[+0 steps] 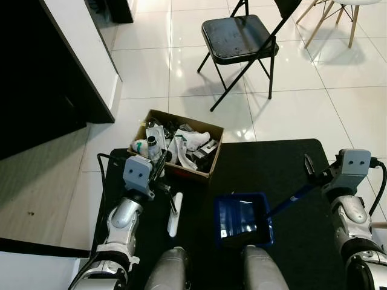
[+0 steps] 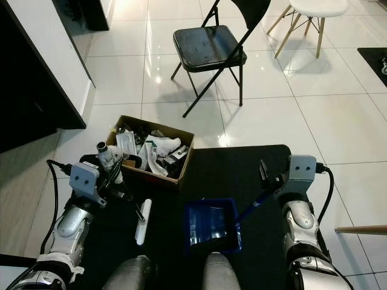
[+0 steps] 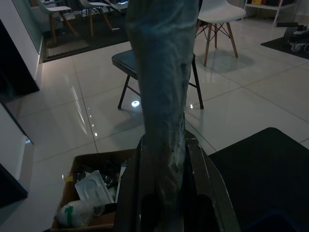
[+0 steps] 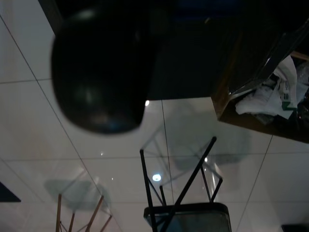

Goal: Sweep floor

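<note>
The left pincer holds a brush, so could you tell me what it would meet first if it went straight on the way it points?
Probably the black folding chair ahead of the left pincer, though depth is unclear.

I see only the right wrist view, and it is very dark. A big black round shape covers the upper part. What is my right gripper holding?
Observer: The right gripper is open around the long blue handle of a blue plastic dustpan, which lies on the black floor mat just ahead of the robot's legs.
Operator: And the left arm?
Observer: The left gripper grips the dark handle of a white hand brush; the brush head is down by the mat, left of the dustpan.
Operator: I see a corner of a brown box with papers. Where does it stand?
Observer: The open brown cardboard box stands just beyond the left gripper, at the mat's far left corner, full of rubbish.
</note>
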Robot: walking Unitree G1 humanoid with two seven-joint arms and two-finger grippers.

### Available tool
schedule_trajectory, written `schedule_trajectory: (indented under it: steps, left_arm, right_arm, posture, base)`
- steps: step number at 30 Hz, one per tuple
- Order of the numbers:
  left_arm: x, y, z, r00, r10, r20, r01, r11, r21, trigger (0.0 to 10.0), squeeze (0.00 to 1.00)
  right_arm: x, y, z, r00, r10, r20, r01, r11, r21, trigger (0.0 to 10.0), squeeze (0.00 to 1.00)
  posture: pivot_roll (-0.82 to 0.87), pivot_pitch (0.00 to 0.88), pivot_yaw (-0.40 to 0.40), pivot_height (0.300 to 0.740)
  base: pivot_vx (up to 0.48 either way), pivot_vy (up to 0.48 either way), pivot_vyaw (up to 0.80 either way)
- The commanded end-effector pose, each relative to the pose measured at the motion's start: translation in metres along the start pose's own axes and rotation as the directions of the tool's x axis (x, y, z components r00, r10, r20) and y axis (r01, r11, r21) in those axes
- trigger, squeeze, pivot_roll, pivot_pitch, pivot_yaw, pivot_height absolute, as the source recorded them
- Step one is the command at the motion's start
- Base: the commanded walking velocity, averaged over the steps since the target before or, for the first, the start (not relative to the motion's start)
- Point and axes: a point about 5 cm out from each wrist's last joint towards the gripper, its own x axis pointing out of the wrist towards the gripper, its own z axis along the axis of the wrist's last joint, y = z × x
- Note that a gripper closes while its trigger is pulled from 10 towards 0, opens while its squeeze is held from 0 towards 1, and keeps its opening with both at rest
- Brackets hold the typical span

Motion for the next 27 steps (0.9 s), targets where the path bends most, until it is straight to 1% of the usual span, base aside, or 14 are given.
schedule_trajectory:
  steps: [1,9,18,19,21,22,23,27]
  left_arm:
    - [-0.003,0.008,0.003,1.0,0.02,0.016,-0.02,1.0,0.02,10.0,0.0]
    - [-0.005,0.008,0.002,1.0,0.016,0.009,-0.016,1.0,0.021,10.0,0.0]
    - [-0.004,0.01,0.003,1.0,0.017,0.012,-0.017,1.0,0.025,10.0,0.0]
    - [-0.004,0.009,0.003,1.0,0.017,0.013,-0.017,1.0,0.025,10.0,0.0]
    - [-0.004,0.009,0.003,1.0,0.017,0.013,-0.017,1.0,0.024,10.0,0.0]
    - [-0.004,0.009,0.003,1.0,0.017,0.013,-0.018,1.0,0.024,10.0,0.0]
    - [-0.004,0.009,0.003,1.0,0.018,0.013,-0.018,1.0,0.023,10.0,0.0]
    - [-0.004,0.008,0.003,1.0,0.018,0.013,-0.018,1.0,0.023,10.0,0.0]
  right_arm:
    - [-0.002,-0.002,-0.005,0.999,0.002,-0.034,-0.002,1.0,-0.004,10.0,0.0]
    - [-0.006,0.004,-0.015,0.996,0.008,-0.086,-0.007,1.0,0.006,10.0,0.0]
    - [-0.006,0.005,-0.016,0.996,0.01,-0.086,-0.009,1.0,0.01,10.0,0.0]
    - [-0.006,0.005,-0.016,0.996,0.013,-0.086,-0.012,1.0,0.011,5.6,0.0]
    - [-0.006,0.006,-0.016,0.996,0.014,-0.087,-0.013,1.0,0.012,5.6,0.0]
    - [-0.006,0.006,-0.016,0.996,0.015,-0.088,-0.014,1.0,0.013,2.2,0.0]
    - [-0.006,0.005,-0.016,0.996,0.015,-0.09,-0.014,1.0,0.016,0.0,0.0]
    - [-0.006,0.006,-0.017,0.995,0.016,-0.095,-0.014,1.0,0.019,0.0,0.0]
  posture:
    - [0.02,0.09,0.011,0.74]
    - [0.02,0.093,0.015,0.74]
    - [0.02,0.091,0.016,0.74]
    - [0.02,0.091,0.015,0.74]
    - [0.02,0.091,0.015,0.74]
    - [0.02,0.09,0.014,0.74]
    - [0.02,0.09,0.013,0.74]
    - [0.02,0.089,0.012,0.74]
  base:
    - [0.0,0.0,0.0]
    - [0.0,0.0,0.0]
    - [0.0,0.0,0.0]
    - [0.0,0.0,0.0]
    - [0.0,0.0,0.0]
    - [0.0,0.0,0.0]
    - [0.0,0.0,0.0]
    - [0.0,0.0,0.0]
